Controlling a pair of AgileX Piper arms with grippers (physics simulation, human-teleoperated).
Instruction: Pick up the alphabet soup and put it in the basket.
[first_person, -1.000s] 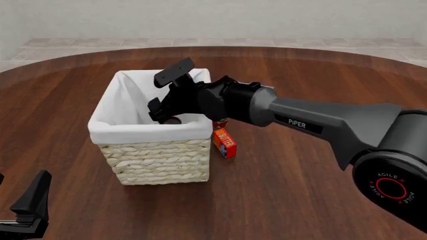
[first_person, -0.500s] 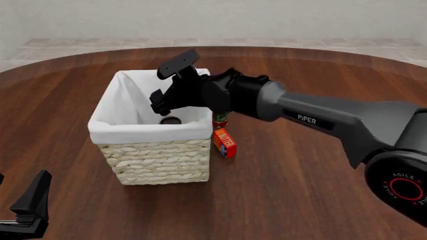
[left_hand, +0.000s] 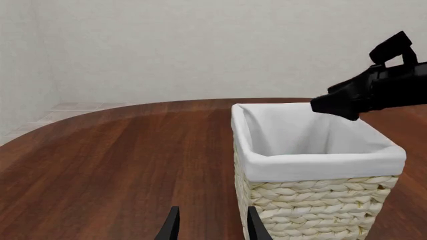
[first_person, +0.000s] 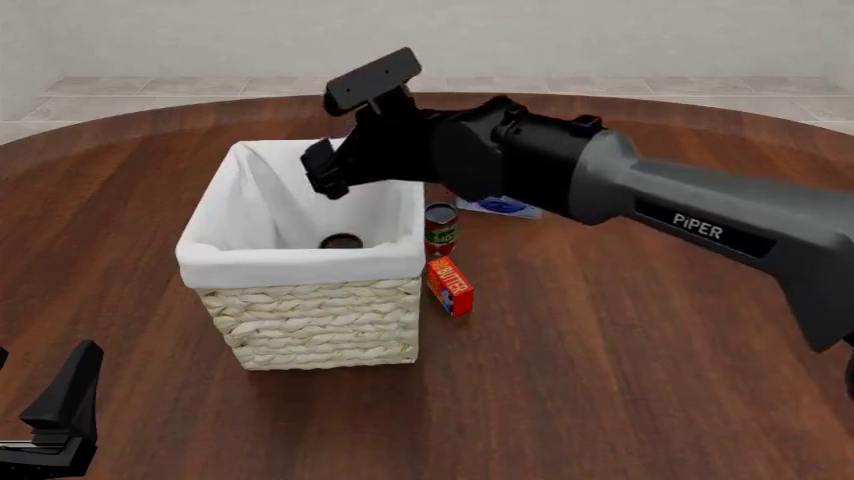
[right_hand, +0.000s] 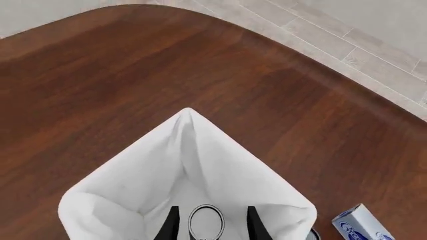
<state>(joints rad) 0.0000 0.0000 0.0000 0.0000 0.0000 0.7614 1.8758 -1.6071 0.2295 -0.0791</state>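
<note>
Right tool (first_person: 350, 125) we see spread open, holding nothing, above the basket (first_person: 304, 318) | soup can (right_hand: 206, 222) lies inside basket on the liner | left tool (left_hand: 212, 227) open, empty, near basket on bench (first_person: 601, 380)

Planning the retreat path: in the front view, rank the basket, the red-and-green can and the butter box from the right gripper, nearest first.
1. basket, directly beneath the right gripper.
2. red-and-green can, just off the basket's right side.
3. butter box, nearer the camera than the can.
</note>
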